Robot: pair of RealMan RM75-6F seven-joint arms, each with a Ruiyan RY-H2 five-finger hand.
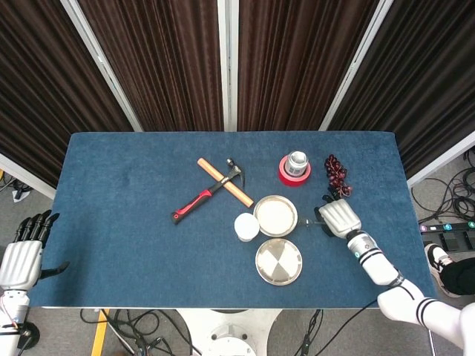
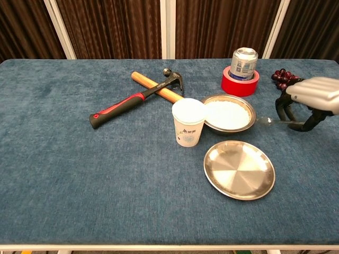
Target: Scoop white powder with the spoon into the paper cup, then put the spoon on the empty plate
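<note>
A steel plate of white powder [image 1: 275, 215] [image 2: 228, 114] lies mid-table, with a white paper cup [image 1: 246, 226] [image 2: 188, 123] at its left. In front of them sits the empty steel plate [image 1: 278, 261] [image 2: 239, 169]. My right hand [image 1: 338, 218] [image 2: 310, 100] is to the right of the powder plate and holds the spoon [image 2: 269, 121] by its handle. The spoon's bowl points at the plate's rim, just above the cloth. My left hand [image 1: 22, 256] hangs open off the table's left edge, seen only in the head view.
A hammer with a red and black handle [image 1: 202, 196] [image 2: 132, 100] lies across a wooden handle [image 1: 223, 180] [image 2: 153, 86] behind the cup. A can on a red tape roll [image 1: 295, 170] [image 2: 241, 74] and dark grapes [image 1: 336, 176] [image 2: 283, 78] sit behind my right hand.
</note>
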